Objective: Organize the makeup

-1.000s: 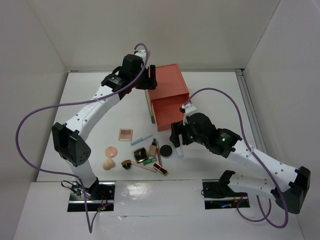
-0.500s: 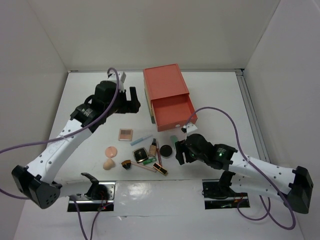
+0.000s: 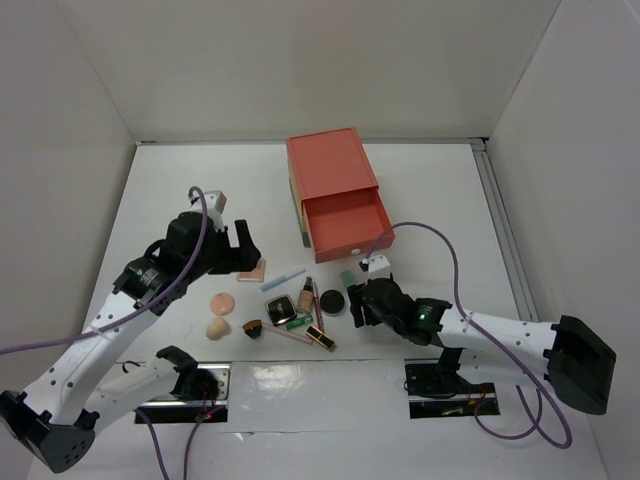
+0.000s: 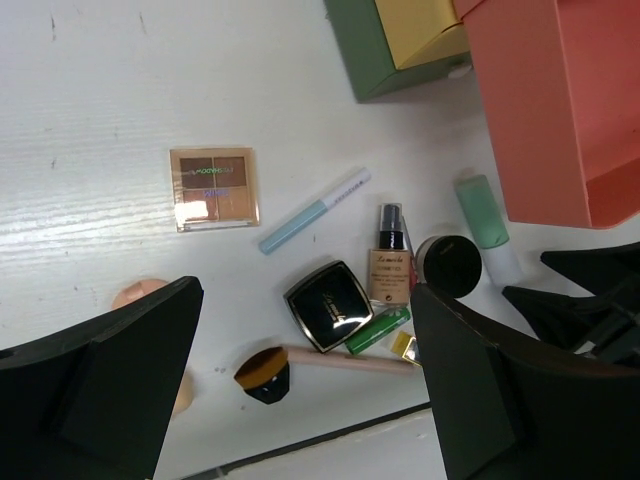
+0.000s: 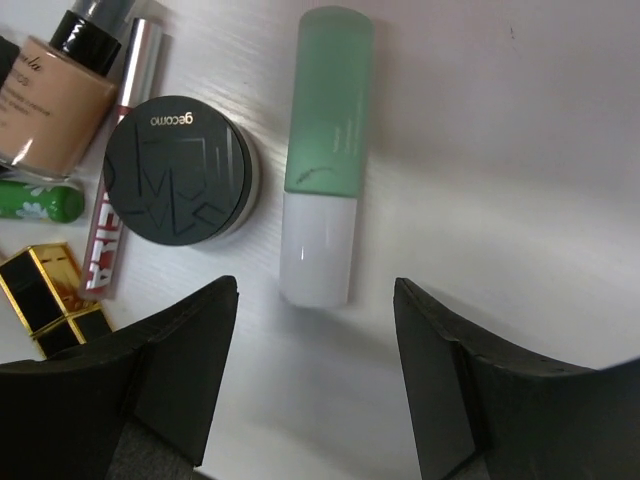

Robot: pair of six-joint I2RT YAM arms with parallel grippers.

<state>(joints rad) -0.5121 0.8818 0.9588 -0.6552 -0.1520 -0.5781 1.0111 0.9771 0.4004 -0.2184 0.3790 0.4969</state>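
Note:
The makeup lies in a loose cluster in front of the drawer box. It includes a pink palette, blue pencil, foundation bottle, square black compact, brush, round black compact, mint tube and red gloss stick. A peach puff and sponge lie at the left. My left gripper is open and empty, above the palette. My right gripper is open and empty, low over the table just short of the mint tube's white cap.
The orange drawer box stands behind the cluster with its lower drawer pulled out. Its green and yellow side faces left. A gold lipstick and a green stick lie at the cluster's near edge.
My left arm has swung from the drawer box back and down to over the palette. My right gripper has moved down and nearer, to the mint tube's near end.

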